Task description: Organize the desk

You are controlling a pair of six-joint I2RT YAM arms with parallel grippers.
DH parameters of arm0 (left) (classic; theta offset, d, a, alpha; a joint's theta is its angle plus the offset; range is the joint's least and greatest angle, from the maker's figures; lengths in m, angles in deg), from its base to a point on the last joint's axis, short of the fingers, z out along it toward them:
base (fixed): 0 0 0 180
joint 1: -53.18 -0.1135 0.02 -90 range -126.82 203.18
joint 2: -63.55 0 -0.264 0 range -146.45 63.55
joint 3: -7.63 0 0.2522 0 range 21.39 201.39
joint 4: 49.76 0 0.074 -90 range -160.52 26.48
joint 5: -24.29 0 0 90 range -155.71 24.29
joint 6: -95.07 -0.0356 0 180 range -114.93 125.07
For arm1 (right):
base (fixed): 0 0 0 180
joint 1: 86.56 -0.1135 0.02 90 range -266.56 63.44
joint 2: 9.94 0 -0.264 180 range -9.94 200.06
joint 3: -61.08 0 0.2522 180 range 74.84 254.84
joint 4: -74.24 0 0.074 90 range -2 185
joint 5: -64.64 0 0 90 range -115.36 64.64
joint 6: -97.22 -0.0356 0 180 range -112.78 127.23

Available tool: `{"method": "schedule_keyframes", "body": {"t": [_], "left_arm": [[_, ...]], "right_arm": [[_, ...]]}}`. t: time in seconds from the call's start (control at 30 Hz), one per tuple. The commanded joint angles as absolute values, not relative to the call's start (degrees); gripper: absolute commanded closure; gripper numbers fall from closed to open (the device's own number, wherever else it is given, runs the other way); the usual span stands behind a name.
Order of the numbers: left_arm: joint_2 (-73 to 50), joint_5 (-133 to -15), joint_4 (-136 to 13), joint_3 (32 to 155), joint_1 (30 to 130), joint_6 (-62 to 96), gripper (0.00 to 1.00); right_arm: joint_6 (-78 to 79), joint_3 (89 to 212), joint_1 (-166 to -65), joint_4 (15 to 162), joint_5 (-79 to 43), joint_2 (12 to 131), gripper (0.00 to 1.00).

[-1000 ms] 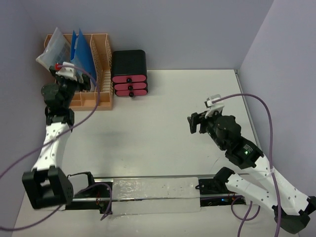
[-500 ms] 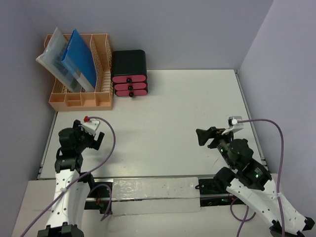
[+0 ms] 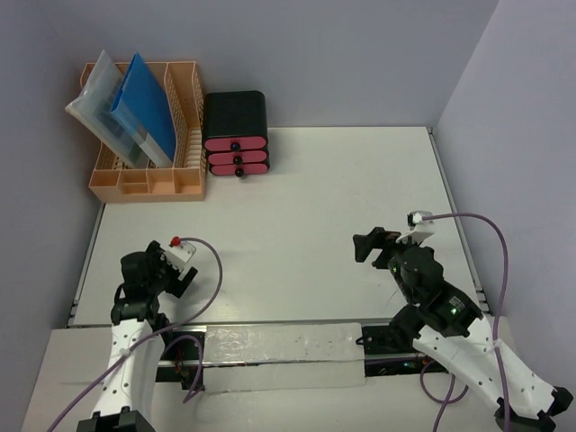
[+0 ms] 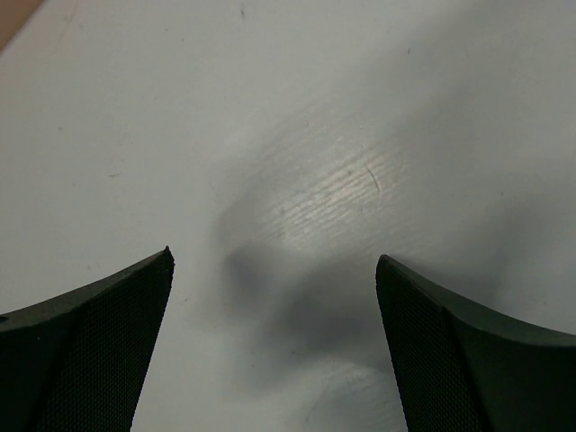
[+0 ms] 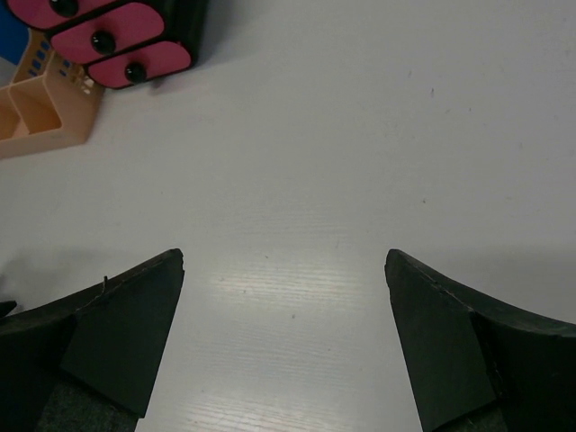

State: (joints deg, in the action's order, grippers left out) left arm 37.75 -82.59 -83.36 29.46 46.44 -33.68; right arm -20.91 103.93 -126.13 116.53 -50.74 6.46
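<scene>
Both arms tucked near, nothing in hand.
Nearest us, the left claw (image 4: 274,258) hovers low and the right claw (image 5: 284,256) higher over the white worktop (image 3: 306,180), each with jaws spread wide and gripping nothing. The worktop stretches from our bases to the far wall. At its far left stand the rack (image 3: 148,186), holding folders, and the drawer box (image 3: 236,112). We judge the tidying about done; the next move calls only for parking both arms.
</scene>
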Motion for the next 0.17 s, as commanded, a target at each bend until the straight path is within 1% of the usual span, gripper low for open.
{"method": "schedule_keyframes", "body": {"t": [0.0, 0.13], "left_arm": [[42.65, -82.49, -80.06, 29.01, 46.41, -34.86, 0.01], [47.57, -81.57, -80.21, 28.05, 46.41, -33.53, 0.01]], "right_arm": [[-24.78, 106.98, -125.94, 116.72, -54.22, 11.67, 0.0], [-26.4, 107.73, -125.94, 117.81, -55.17, 13.61, 0.0]]}}
